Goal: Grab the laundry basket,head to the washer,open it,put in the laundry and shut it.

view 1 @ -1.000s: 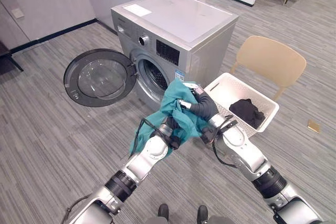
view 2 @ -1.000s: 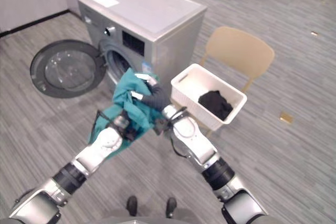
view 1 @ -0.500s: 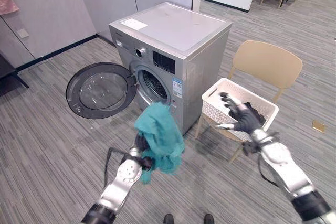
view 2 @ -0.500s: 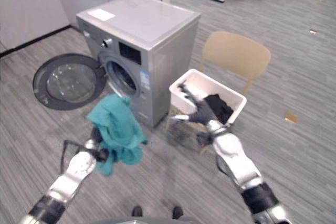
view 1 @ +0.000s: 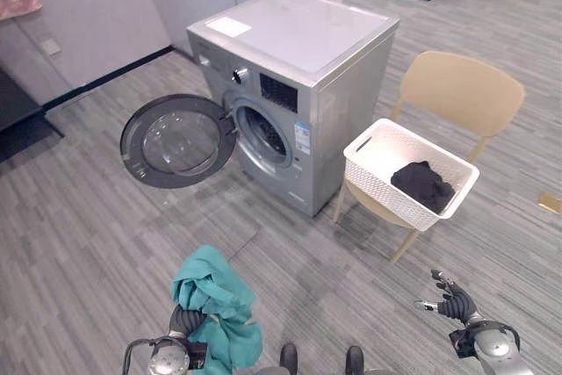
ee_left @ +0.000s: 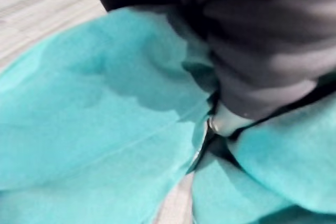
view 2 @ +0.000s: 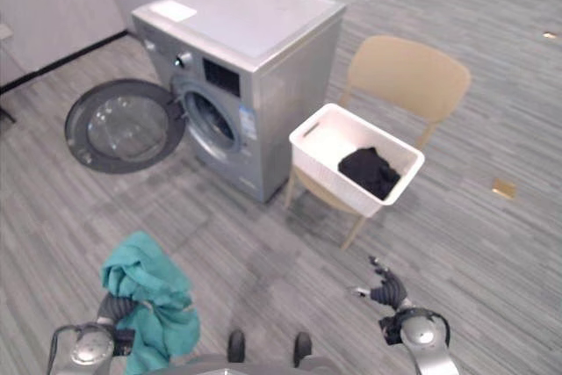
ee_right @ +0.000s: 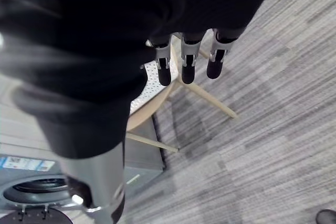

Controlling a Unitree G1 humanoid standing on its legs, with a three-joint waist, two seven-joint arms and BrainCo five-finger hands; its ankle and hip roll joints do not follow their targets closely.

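Washer [view 1: 299,68] sits at 12 o'clock on the floor, silver, front-loading. Its round door [view 1: 176,140] is swung wide open toward 10 o'clock, so the drum mouth is free for loading.

Tan chair [view 1: 457,98] stands at 2 o'clock, just beside the washer. White laundry basket [view 1: 373,160] rests on its seat, raised to an easy reaching height. One dark garment [view 1: 423,185] lies inside the basket, not yet loaded.

Teal cloth [view 1: 215,305] is at 7 o'clock, bunched and draped over the left hand [view 1: 183,318], well apart from the drum. In the left wrist view the cloth wraps the hand so closely that I cannot tell how the fingers are set.

Right hand [view 1: 450,299] at 5 o'clock, low, holding nothing; fingers straight and spread in its wrist view.

Judgement: the loading step is under way, and the teal cloth looks due for the drum next.
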